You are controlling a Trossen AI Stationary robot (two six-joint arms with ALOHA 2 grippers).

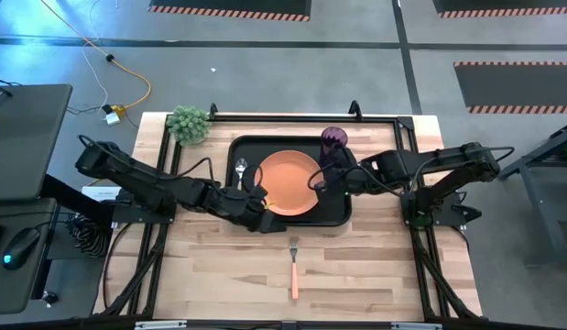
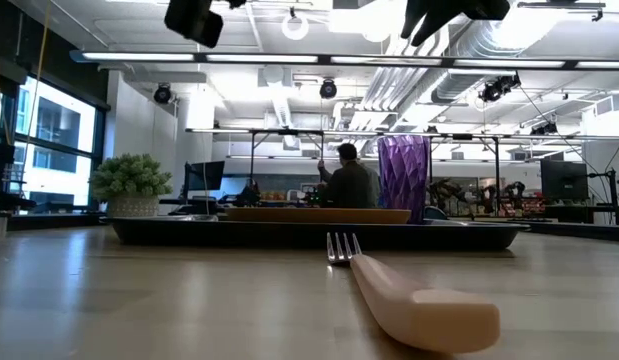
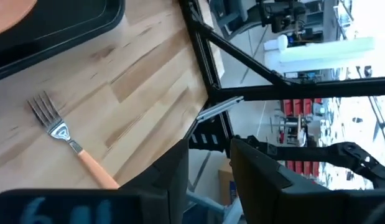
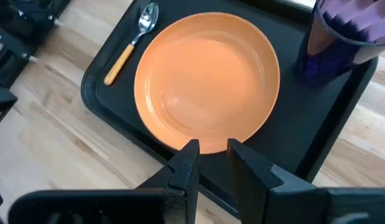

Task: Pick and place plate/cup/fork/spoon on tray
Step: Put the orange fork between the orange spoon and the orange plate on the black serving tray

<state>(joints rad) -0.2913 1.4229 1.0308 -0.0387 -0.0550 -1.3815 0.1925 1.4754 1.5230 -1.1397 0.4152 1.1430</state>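
Three of four items on tray; fork outstanding.
Left gripper hangs at the tray's near rim, fingers parted, holding nothing; right gripper over the right side, fingers slightly apart, empty. Plate, cup and spoon lie in the tray. Fork remains on the table, apart from the tray: likely next pick.
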